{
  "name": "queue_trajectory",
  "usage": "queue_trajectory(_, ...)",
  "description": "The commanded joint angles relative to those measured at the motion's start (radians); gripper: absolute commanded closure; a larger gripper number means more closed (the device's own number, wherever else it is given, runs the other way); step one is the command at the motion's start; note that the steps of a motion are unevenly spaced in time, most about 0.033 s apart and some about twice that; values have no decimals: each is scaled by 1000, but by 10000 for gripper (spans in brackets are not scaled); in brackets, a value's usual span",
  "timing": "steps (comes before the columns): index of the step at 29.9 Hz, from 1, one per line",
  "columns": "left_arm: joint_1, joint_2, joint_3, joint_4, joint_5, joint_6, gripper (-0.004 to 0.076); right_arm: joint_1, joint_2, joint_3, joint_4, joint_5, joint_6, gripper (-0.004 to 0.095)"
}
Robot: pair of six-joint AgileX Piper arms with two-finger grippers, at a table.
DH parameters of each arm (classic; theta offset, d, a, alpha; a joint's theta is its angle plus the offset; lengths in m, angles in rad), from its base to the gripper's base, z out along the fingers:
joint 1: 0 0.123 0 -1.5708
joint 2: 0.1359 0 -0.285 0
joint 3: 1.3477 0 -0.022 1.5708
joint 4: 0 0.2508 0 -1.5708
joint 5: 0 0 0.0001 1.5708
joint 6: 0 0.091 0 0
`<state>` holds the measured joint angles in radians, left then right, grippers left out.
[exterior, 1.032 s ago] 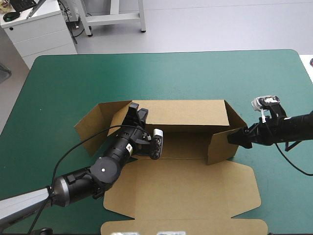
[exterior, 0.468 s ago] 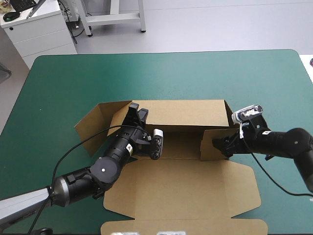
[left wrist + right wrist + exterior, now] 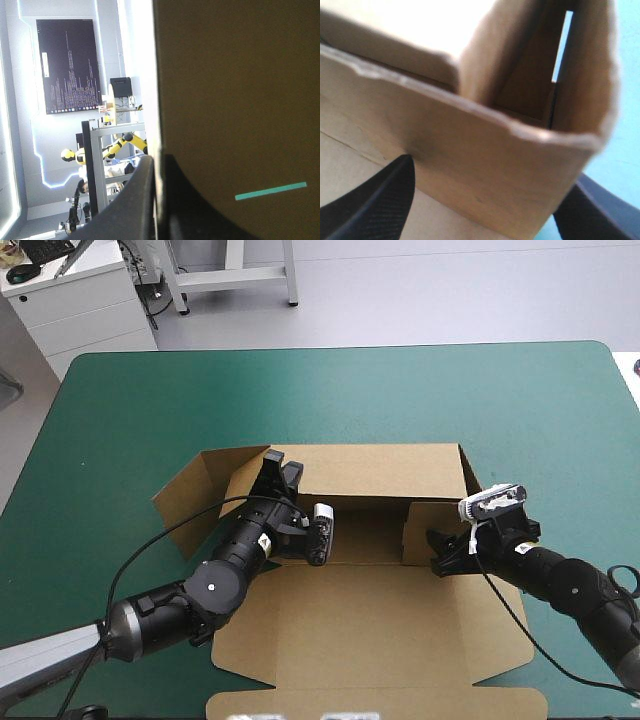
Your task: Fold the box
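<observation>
The brown box (image 3: pixel 370 630) lies mid-table with its lid flat toward the front and its back wall (image 3: pixel 380 468) raised. My left gripper (image 3: pixel 275 468) is at the box's left end, and in the left wrist view it (image 3: pixel 159 167) is shut on a raised board wall (image 3: pixel 235 100). My right gripper (image 3: pixel 438 550) is at the right end flap (image 3: pixel 425 528), which stands upright and turned inward. In the right wrist view that flap (image 3: pixel 485 165) spans the gap of the open gripper (image 3: pixel 487 187), whose fingers (image 3: pixel 380 200) stand wide apart.
The teal-green cover (image 3: pixel 350 390) shows beyond the back wall and on both sides of the box. A left side flap (image 3: pixel 185 495) splays outward on the cover. The lid's front tab (image 3: pixel 380 705) reaches the table's front edge.
My right gripper has swung in from the table's right side toward the box's middle, pushing the right end flap inward. The left arm has not moved.
</observation>
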<state>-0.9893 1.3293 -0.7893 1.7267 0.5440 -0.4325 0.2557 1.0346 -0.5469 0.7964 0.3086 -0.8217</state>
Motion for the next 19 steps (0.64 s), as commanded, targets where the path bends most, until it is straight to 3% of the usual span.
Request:
queue_trajectory(1, -10, -25, -19, 75, -23, -1, 734, 48, -14, -23, 29, -126, 14, 319)
queue_trajectory(8, -10, -25, -19, 75, -23, -1, 734, 105, 7, -23, 35, -210, 14, 498)
queue_trajectory(14, -10, -25, -19, 75, -23, -1, 734, 119, 48, -23, 39, -244, 5, 908)
queue_trajectory(19, -10, -25, -19, 75, -23, -1, 734, 119, 48, -23, 43, -259, 7, 919)
